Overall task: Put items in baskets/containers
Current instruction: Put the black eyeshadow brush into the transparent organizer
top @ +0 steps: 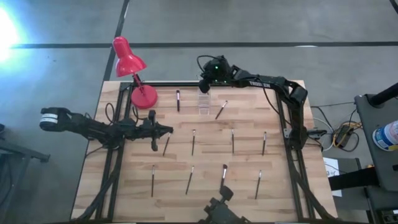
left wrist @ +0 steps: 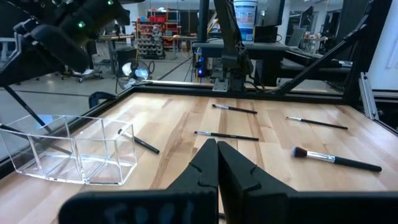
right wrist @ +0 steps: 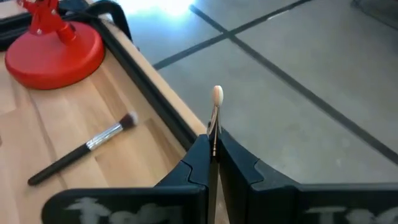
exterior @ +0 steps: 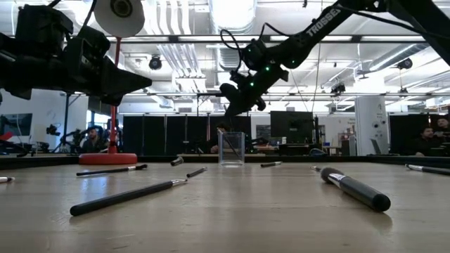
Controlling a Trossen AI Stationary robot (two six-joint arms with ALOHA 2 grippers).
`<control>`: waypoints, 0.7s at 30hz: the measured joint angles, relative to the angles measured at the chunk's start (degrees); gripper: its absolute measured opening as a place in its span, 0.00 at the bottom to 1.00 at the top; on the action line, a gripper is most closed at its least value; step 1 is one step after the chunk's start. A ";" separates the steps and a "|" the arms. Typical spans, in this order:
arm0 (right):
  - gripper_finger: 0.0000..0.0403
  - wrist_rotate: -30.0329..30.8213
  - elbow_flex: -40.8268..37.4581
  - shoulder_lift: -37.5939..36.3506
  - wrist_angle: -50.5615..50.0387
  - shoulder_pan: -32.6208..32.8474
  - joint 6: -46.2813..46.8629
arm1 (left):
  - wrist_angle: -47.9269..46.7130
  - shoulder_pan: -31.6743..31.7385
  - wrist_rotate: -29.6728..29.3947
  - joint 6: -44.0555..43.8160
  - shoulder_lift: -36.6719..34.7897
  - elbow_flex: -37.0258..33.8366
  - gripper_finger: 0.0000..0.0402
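Now my right fingers point(right wrist: 212, 146) pinch a brush point(right wrist: 216, 115) above the clear holder point(top: 203, 103) at the bench's point(top: 205, 180) far edge; left fingers point(left wrist: 217, 163) closed, empty, mid-bench; other brushes point(top: 193, 142) lie scattered.

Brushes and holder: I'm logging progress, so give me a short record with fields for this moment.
right claw: shut on a thin brush, above the clear holder at the far edge
left claw: shut, empty, over the table's left part
clear holder: upright, near the red lamp
loose brushes: about ten lying across the wooden table
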 joint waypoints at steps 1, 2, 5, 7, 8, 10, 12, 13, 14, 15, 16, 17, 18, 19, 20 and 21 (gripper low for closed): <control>0.03 -0.39 -0.12 0.02 -0.67 0.00 -0.03 | 0.00 0.00 0.00 -0.01 0.00 0.00 0.00; 0.03 -1.01 -0.30 0.07 -1.35 0.00 -0.09 | 0.01 0.00 0.02 -0.01 0.00 0.00 0.00; 0.03 -1.49 -1.02 0.07 -1.44 0.02 -0.28 | 0.04 0.00 0.02 -0.04 0.00 0.00 0.00; 0.03 -1.49 -1.30 0.07 -1.41 0.02 0.14 | 0.02 0.00 0.08 -0.06 0.00 0.00 0.00; 0.03 -1.49 -1.36 0.07 -1.47 0.00 0.47 | 0.02 0.00 0.18 -0.06 0.00 0.00 0.00; 0.04 -1.51 -1.43 0.07 -1.48 0.00 1.05 | 0.02 0.00 0.20 -0.06 0.00 0.00 0.00; 0.06 -1.50 -1.43 0.07 -1.43 0.00 1.04 | 0.02 0.00 0.18 -0.06 0.00 0.00 0.00; 0.07 -1.49 -1.47 0.07 -1.44 -0.02 1.05 | 0.02 0.00 0.17 -0.06 0.00 0.00 0.00; 0.08 -1.49 -1.47 0.07 -1.46 -0.04 1.16 | 0.04 0.00 0.17 -0.06 0.00 0.00 0.00; 0.09 -1.49 -1.47 0.07 -1.46 -0.04 1.33 | 0.03 0.00 0.17 -0.06 0.00 0.00 0.00; 0.10 -1.49 -1.47 0.07 -1.45 -0.04 1.50 | 0.04 0.00 0.17 -0.06 0.00 0.00 0.00; 0.11 -1.49 -1.47 0.07 -1.44 -0.04 1.52 | 0.04 0.00 0.17 -0.06 0.00 0.00 0.00; 0.12 -1.49 -1.47 0.07 -1.44 -0.04 1.53 | 0.02 0.00 0.17 -0.06 0.00 0.00 0.00; 0.13 -1.47 -1.47 0.07 -1.44 -0.04 1.57 | 0.04 0.00 0.17 -0.06 0.00 0.00 0.00; 0.14 -1.41 -1.47 0.07 -1.44 -0.02 1.65 | 0.04 0.00 0.15 -0.06 0.00 0.00 0.00; 0.15 -1.32 -1.47 0.07 -1.44 -0.02 1.67 | 0.04 0.00 0.15 -0.06 0.00 0.00 0.00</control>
